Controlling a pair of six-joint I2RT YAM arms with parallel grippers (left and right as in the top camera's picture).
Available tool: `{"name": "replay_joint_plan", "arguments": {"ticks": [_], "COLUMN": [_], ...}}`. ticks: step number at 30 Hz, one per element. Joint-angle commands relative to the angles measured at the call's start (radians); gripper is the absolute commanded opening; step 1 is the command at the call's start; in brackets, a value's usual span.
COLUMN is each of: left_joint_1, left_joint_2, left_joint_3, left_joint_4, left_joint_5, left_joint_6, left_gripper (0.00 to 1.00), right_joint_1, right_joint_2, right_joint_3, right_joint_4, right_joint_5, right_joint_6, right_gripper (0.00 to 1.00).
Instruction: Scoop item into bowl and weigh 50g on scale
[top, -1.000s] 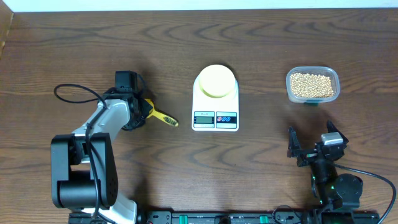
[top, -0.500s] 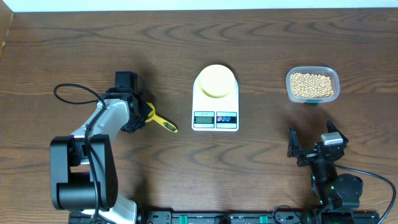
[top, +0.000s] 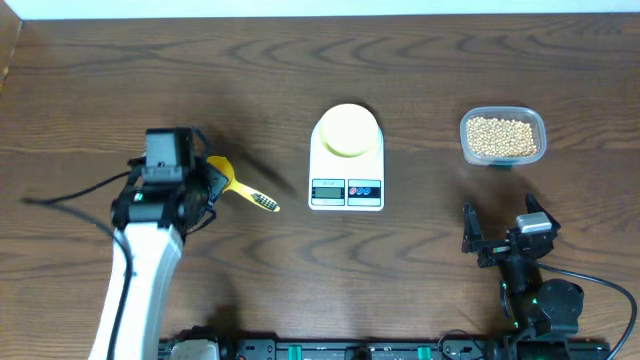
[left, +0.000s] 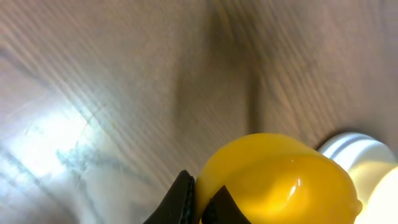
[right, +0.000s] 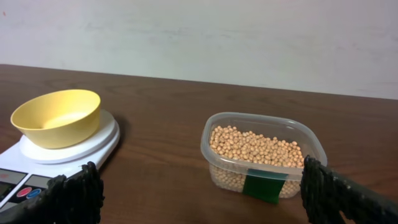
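**One scoop gripped, one bowl on one scale, one tub of beans**

You have two hands in view over the wooden table (top: 420, 70). Your left hand (top: 210, 182), at left-centre of the overhead frame, is clamped together on the single yellow scoop (top: 243, 190). The scoop's long end sticks out toward the lower right, and its rounded cup fills the bottom of the left wrist view.

Your right hand (top: 503, 235), at lower right, has its fingers spread wide apart and holds nothing.

One white scale (top: 347, 185) sits at the centre, with one display and two coloured buttons on its front edge. One pale-yellow bowl (top: 347, 130) stands on its platform.

One clear tub (top: 503, 157) sits at upper right, well apart from the scale. It carries one green label and holds the beans (top: 500, 135), far too many to count.
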Motion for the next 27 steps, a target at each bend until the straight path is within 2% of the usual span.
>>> {"name": "replay_joint_plan", "arguments": {"ticks": [1, 8, 13, 14, 15, 16, 18, 19, 23, 25, 27], "left_joint_1": [0.004, 0.004, 0.004, 0.004, 0.004, 0.004, 0.004, 0.004, 0.004, 0.004, 0.004], "left_joint_2": [-0.06, -0.066, -0.066, -0.066, -0.066, -0.066, -0.066, -0.066, -0.066, -0.066, -0.066], "left_joint_3": [0.009, 0.009, 0.009, 0.009, 0.009, 0.009, 0.009, 0.009, 0.009, 0.009, 0.009], "left_joint_4": [-0.06, -0.168, -0.18, -0.179, -0.178, -0.178, -0.178, -0.178, -0.185, -0.194, -0.199], "left_joint_5": [-0.005, -0.005, 0.013, 0.028, 0.048, 0.048, 0.048, 0.048, 0.048, 0.048, 0.048], "left_joint_6": [-0.04, -0.04, -0.048, -0.048, -0.048, -0.052, -0.055, -0.055, -0.055, -0.055, -0.055], "left_gripper": [0.07, 0.07, 0.07, 0.08, 0.08, 0.07, 0.07, 0.07, 0.07, 0.07, 0.07], "right_joint_1": [-0.003, -0.003, -0.003, -0.003, -0.003, -0.003, -0.003, -0.002, -0.002, -0.002, -0.002], "right_joint_2": [-0.004, -0.004, -0.004, -0.004, -0.004, -0.004, 0.002, 0.006, 0.013, 0.013, 0.013], "right_joint_3": [-0.001, -0.001, -0.001, -0.001, -0.001, -0.001, -0.001, -0.001, -0.001, -0.001, -0.001], "right_joint_4": [-0.005, -0.005, -0.003, -0.002, 0.001, 0.002, 0.009, 0.012, 0.011, 0.005, 0.011], "right_joint_5": [-0.003, -0.003, -0.027, -0.052, -0.097, -0.117, -0.236, -0.316, -0.583, -0.682, -0.696], "right_joint_6": [0.01, 0.01, 0.025, 0.088, 0.271, 0.362, 0.687, 0.798, 1.027, 1.035, 1.084], "right_gripper": [0.99, 0.99, 0.99, 0.99, 0.99, 0.99, 0.99, 0.99, 0.99, 0.99, 0.99]}}
